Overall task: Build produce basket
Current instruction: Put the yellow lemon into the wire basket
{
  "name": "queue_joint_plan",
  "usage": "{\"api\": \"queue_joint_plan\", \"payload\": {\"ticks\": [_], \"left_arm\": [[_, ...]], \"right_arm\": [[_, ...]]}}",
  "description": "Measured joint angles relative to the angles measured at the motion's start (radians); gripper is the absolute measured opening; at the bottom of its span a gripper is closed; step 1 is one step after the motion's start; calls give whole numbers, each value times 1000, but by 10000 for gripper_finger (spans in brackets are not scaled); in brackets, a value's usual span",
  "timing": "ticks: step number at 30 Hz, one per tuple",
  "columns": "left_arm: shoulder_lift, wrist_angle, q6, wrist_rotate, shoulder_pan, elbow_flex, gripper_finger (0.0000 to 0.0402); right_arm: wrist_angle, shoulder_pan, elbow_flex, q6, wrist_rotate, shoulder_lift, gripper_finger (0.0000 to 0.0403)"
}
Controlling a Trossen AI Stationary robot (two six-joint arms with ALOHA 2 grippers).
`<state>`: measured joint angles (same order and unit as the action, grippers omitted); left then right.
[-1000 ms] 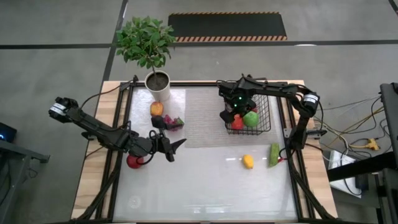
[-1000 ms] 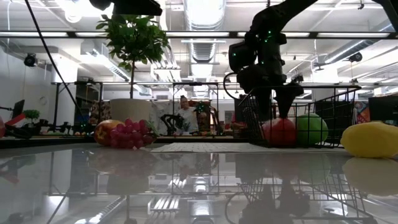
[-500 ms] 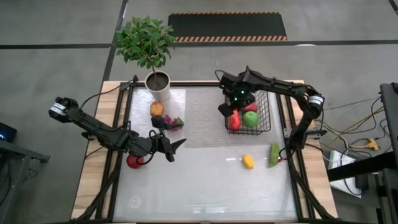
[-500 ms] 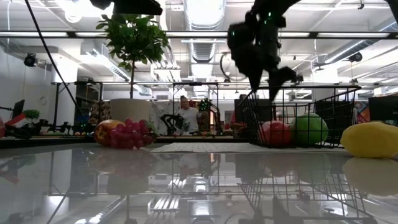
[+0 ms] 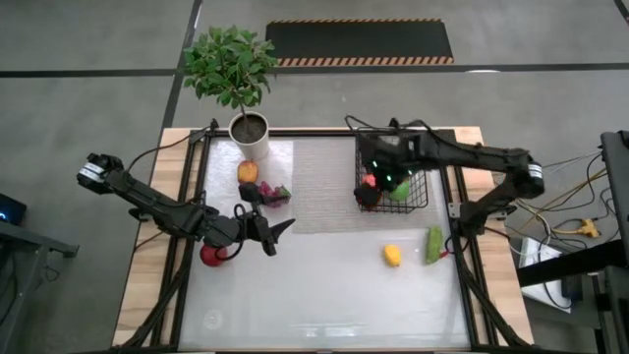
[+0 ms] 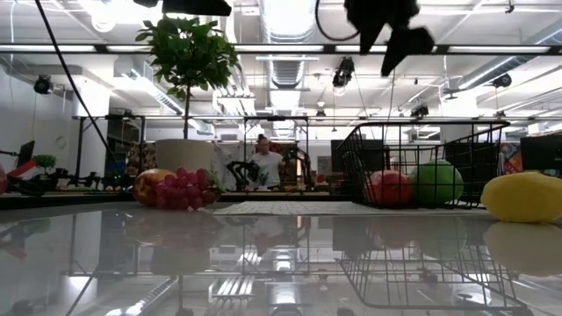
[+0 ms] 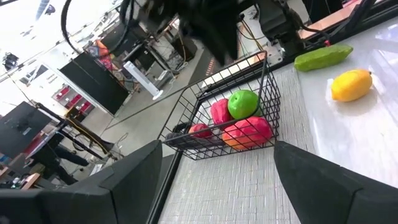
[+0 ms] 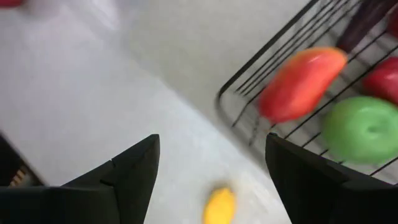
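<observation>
My right gripper (image 5: 368, 185) hangs open and empty over the basket (image 5: 418, 202), which already holds fruit. My left gripper (image 5: 278, 234) waits open beside a red apple (image 5: 210, 256). The lemon (image 5: 392, 256) is next, I think.

Black wire basket (image 7: 205, 121) holds a green apple (image 7: 242, 104) and red peppers (image 7: 249, 132); beside the basket, a yellow lemon (image 7: 351, 85) and green cucumber (image 7: 323, 57).

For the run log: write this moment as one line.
right claw open, empty, above basket | basket holds green apple, red produce | lemon, cucumber outside | left claw open, waiting
</observation>
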<state>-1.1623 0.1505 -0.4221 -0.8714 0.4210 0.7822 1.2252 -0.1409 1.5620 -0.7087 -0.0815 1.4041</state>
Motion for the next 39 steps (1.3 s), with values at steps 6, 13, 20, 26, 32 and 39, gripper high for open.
{"api": "queue_joint_plan", "payload": {"ticks": [6,13,20,26,32,39], "left_arm": [[0,0,0,0,0,0,290],[0,0,0,0,0,0,290],[0,-1,0,0,0,0,290],[0,-1,0,0,0,-1,290],[0,-2,0,0,0,-2,290],[0,-2,0,0,0,-2,290]], "right_arm": [[-3,197,-19,-171,47,-38,272],[4,369,-59,-359,93,3,272],[5,443,-160,-476,69,67,267],[0,444,-277,-505,6,102,268],[-14,445,-359,-499,-81,135,309],[-105,446,-424,-498,-85,152,346]]}}
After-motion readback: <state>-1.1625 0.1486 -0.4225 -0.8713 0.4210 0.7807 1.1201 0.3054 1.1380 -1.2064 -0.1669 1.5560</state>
